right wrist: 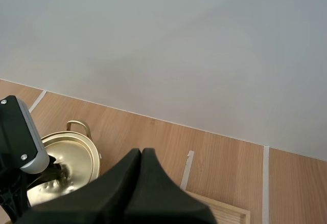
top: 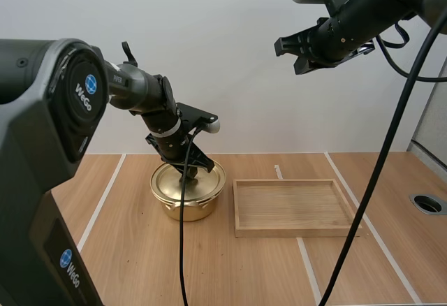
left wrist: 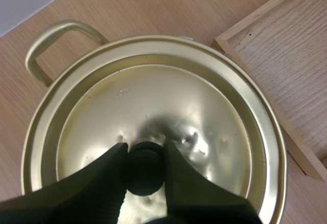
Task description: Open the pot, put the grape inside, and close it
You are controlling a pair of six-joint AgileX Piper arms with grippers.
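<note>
At table left, pot: a round gold-coloured metal pot stands on the light wooden table, closed, with its shallow domed gold lid seated flat inside the rim.
Lid knob: a small round black knob stands upright at the lid's centre and is the only grip point on it.
Left gripper: my left gripper is down on the lid with one black finger on each side of the knob. The pads touch it, so it reads as clamped on the knob.
Deciding relation: the knob sits squarely between the fingers with no offset to either side. Its axis is vertical, so I judge that the fingers should open and let go of the knob next.
Tray: a shallow rectangular wooden tray lies at 3 o'clock from the pot, just beside it and not touching. Its long axis runs from 9 to 3.
Right gripper: my right gripper is raised high at about 1 o'clock from the pot in the high view, well apart from it. Its fingers are pressed together into one dark wedge with nothing between them.
Nearer arm: the left one, by a wide margin.
Step in hand: closing the pot; the lid is back on.
</note>
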